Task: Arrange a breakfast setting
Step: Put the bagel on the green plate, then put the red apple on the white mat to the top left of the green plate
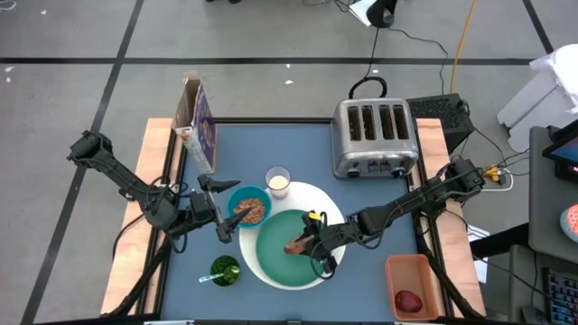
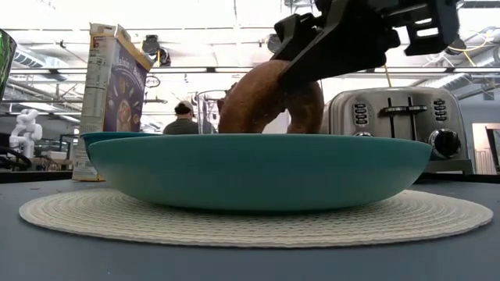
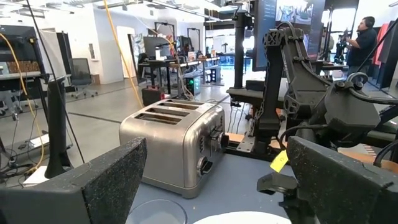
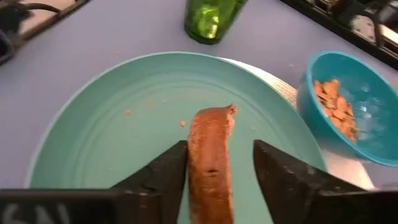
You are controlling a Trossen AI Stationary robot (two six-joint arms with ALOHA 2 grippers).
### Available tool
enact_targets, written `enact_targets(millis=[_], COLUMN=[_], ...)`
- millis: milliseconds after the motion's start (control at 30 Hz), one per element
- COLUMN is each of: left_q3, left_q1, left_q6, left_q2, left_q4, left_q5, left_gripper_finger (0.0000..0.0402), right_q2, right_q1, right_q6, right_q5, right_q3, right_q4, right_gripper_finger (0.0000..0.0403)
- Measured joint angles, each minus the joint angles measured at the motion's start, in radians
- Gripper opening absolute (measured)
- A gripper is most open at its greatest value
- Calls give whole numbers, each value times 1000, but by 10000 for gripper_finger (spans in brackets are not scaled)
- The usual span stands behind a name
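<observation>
Left of frame, high view: purple cereal box [image 1: 200,125] stands upright at the mat's upper left corner, likely parked clear of the eating area. Below it the left gripper [image 1: 219,209] hovers just beside the small teal bowl [image 1: 248,206], which holds cereal. Jaws stand wide apart with nothing between them; its wrist view looks out between the spread fingers to the toaster [image 3: 177,143]. Arm is raised over the left table edge, apparently waiting.

A green glass [image 1: 225,269] sits lower left, near the plate. Glass of milk [image 1: 278,181] stands just above the bowl, touching neither.

Centre: teal plate [image 1: 280,257] lies on the larger white placemat [image 1: 336,217], stacked as a place setting. The brown bagel [image 4: 211,163] stands on edge on the teal plate. The right gripper [image 4: 216,171] straddles it, fingers on each side but parted with slim gaps, so my reading is a release under way, not a firm hold. Right arm reaches in from the right edge, elbow raised, wrist tipped downward.

Lower right: red apple [image 1: 408,301] waits in an orange bin [image 1: 397,269], not yet placed.
</observation>
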Motion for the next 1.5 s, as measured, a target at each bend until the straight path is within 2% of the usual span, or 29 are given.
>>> enact_targets(millis=[100, 167, 300, 533, 733, 900, 1200, 1500], left_q3=[0, 0, 0, 0, 0, 0, 0, 0], left_q1=[0, 0, 0, 0, 0, 0, 0, 0], left_q6=[-1, -2, -2, -2, -2, -2, -2, -6], left_q2=[0, 0, 0, 0, 0, 0, 0, 0], left_q4=[0, 0, 0, 0, 0, 0, 1, 1], left_q5=[0, 0, 0, 0, 0, 0, 0, 0], left_gripper_finger=[392, 392, 392, 392, 392, 392, 392, 392], right_q2=[0, 0, 0, 0, -14, -115, -350, -453], right_q1=[-2, -7, -16, -17, -13, 15, 61, 68], right_q6=[70, 112, 139, 139, 139, 157, 505, 498], right_q5=[91, 103, 31, -119, -146, -145, -147, -169], right_q3=[0, 0, 0, 0, 0, 0, 0, 0], right_q4=[0, 0, 0, 0, 0, -9, -88, -94], right_gripper_finger=[215, 231, 246, 249, 249, 249, 249, 249])
